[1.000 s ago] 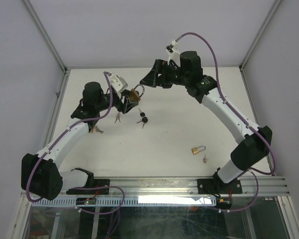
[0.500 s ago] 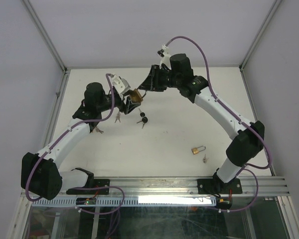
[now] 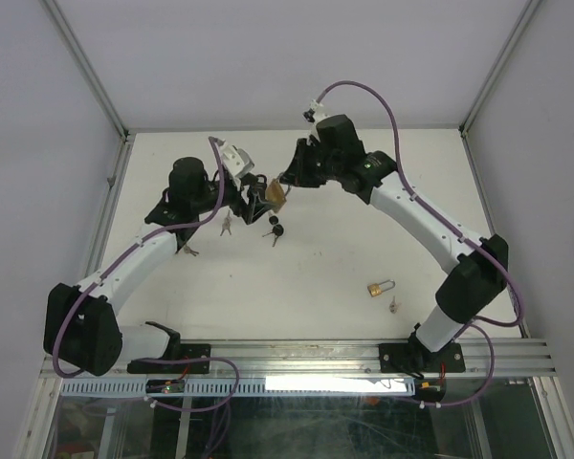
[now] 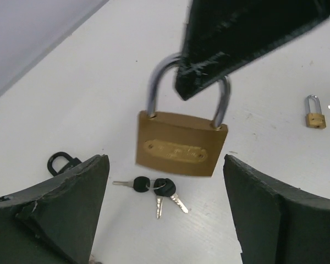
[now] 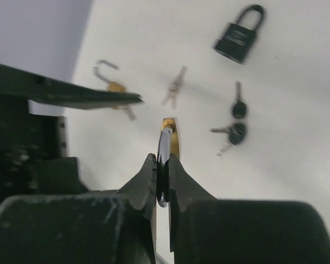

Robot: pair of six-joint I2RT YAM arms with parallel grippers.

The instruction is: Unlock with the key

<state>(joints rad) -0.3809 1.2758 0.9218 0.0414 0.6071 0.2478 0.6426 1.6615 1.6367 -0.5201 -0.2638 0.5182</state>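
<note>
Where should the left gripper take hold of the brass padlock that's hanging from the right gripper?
On the brass body, below the shackle that the right gripper pinches. The left gripper faces its broad side, open fingers flanking it, so probably close straight on its two narrow edges.

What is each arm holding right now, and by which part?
Right gripper pinches the brass padlock by its shackle, body hanging free. Left gripper holds nothing; its fingers stand open either side of the padlock.
</note>
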